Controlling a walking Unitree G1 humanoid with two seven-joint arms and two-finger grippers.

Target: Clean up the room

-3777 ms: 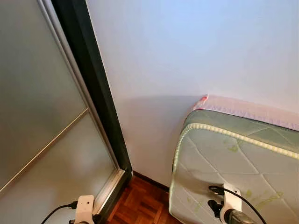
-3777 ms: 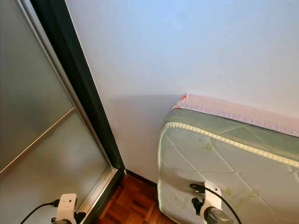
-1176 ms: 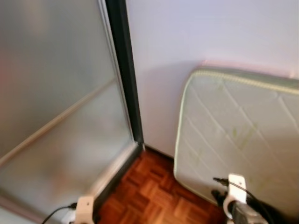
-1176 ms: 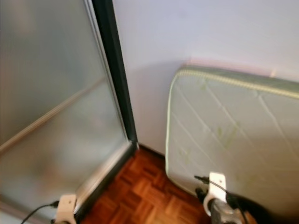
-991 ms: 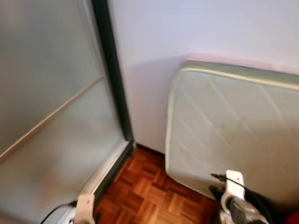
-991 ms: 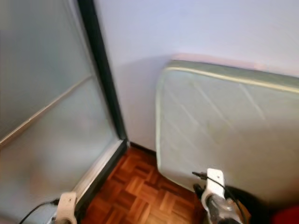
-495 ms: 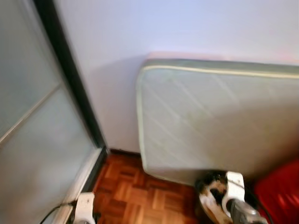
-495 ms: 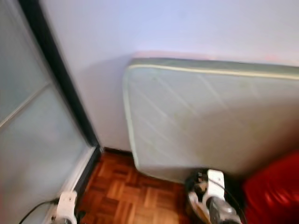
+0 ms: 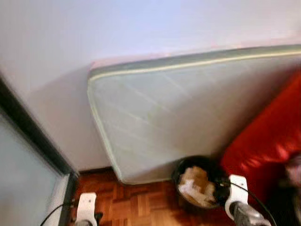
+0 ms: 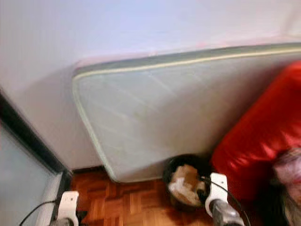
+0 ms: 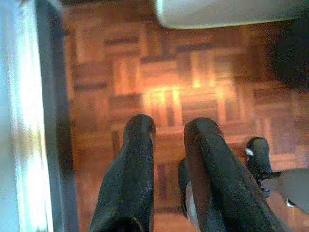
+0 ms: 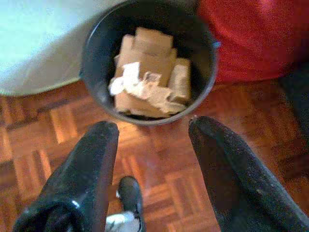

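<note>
Two grippers hang low over the parquet floor [image 11: 159, 87], neither holding anything. Seen from the right wrist, the right gripper [image 12: 152, 125] has its fingers spread wide apart just above a black bin [image 12: 99, 43] stuffed with cardboard scraps and crumpled paper [image 12: 147, 72]; no print can be read on the scraps. From the left wrist, the left gripper [image 11: 166, 128] shows a narrow gap between its fingers, beside the dark door frame [image 11: 50, 121]. In the blurred head views, the bin [image 9: 197, 181] sits at lower centre, touching the foot of a pale green mattress [image 9: 178, 117] leaning on the white wall [image 9: 117, 28]. Red upholstery [image 9: 270, 136] fills the right side, next to the bin.
</note>
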